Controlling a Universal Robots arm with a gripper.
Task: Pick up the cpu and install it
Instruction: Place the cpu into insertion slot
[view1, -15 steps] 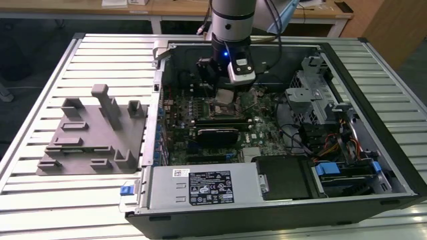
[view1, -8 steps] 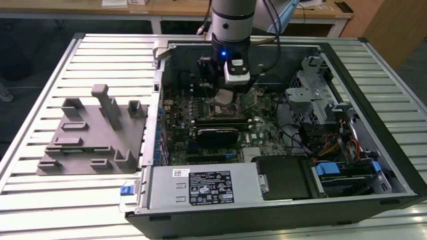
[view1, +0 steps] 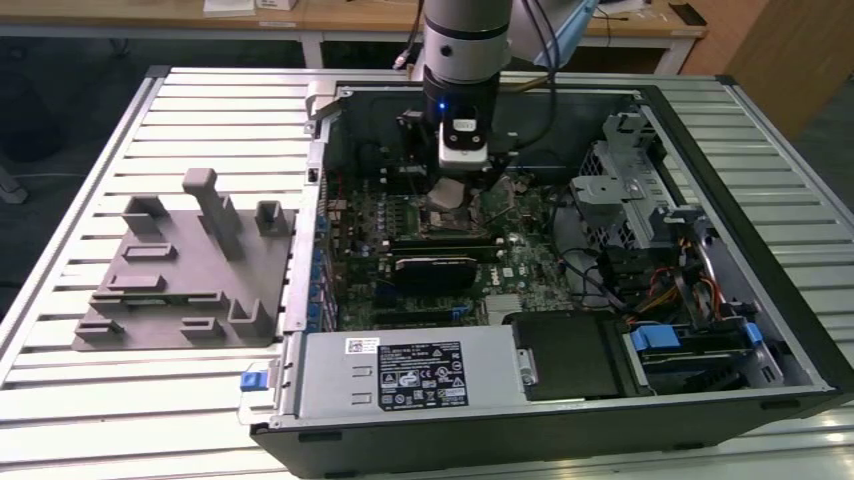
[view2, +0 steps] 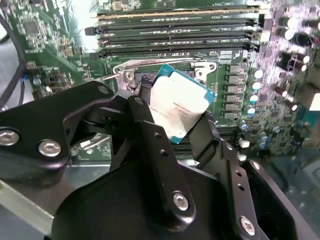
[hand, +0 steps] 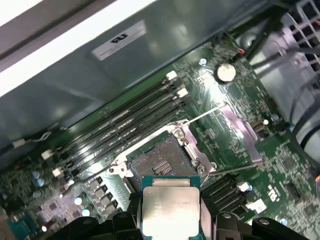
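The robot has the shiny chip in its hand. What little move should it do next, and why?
Probably slide the cpu across until it sits squarely above the open socket. The hand is shut on the cpu. In the first wrist view the socket is bare and the cpu looks to hang beside it rather than over it, so lining up likely comes before lowering.

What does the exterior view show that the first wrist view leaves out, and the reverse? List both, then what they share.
Exterior view: the grey fixture on the slatted table, the power supply and the arm. First wrist view: the open socket and a coin battery. Shared: the cpu clamped in the claw above the motherboard.
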